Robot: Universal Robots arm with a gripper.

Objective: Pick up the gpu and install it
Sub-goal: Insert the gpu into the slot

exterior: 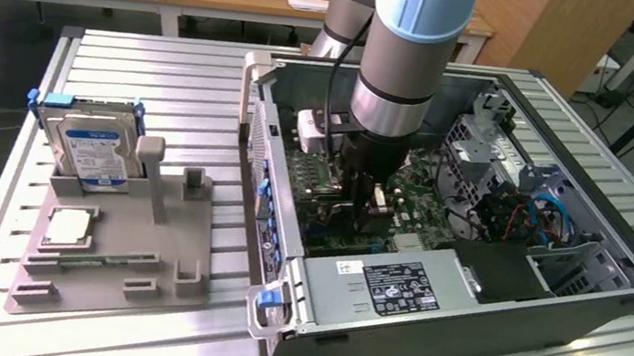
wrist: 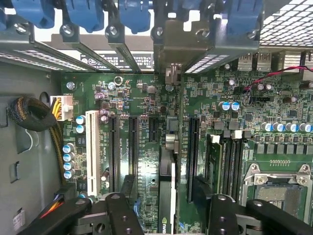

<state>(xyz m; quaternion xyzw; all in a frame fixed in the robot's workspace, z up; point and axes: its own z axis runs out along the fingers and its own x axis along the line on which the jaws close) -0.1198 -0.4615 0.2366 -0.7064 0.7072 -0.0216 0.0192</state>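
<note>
End effector (wrist: 166,215) down inside open computer case (exterior: 594,311), fingers (wrist: 122,215) spread apart, gripping nothing. Gpu (wrist: 166,178) stands on edge between the fingers, seated upright in a motherboard (wrist: 274,103) slot, its bracket end up against the case's rear wall. Long empty slots either side, tight room. Holder tray (exterior: 160,254) on desk (exterior: 123,60), exterior view's left, carries hard drive (exterior: 93,153).

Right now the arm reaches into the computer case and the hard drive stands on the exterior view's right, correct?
Not quite: the exterior view shows the hard drive on its left. The arm does reach into the computer case.
</note>
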